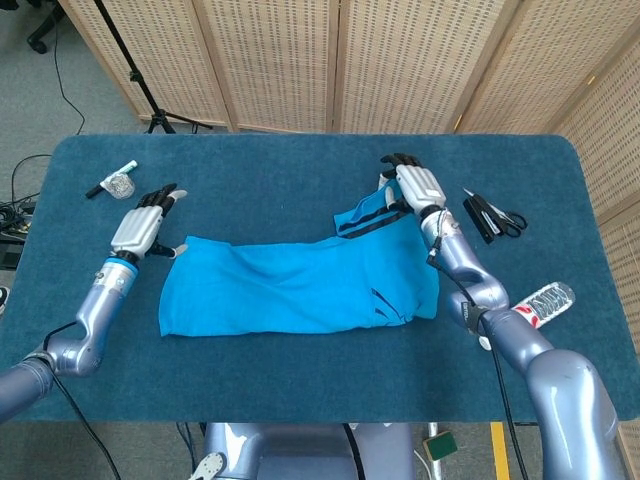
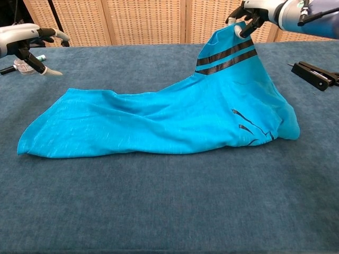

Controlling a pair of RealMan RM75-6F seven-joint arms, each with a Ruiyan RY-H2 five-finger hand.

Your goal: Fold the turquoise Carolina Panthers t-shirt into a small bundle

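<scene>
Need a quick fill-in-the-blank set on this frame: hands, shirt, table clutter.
1. The right hand lifts the t-shirt by its ____-striped sleeve.
2. The left hand holds ____.
3. The scissors lie on the table nearest the ____ hand.
4. The plastic bottle lies near the table's ____ edge.

Missing words: black; nothing; right; right
</scene>
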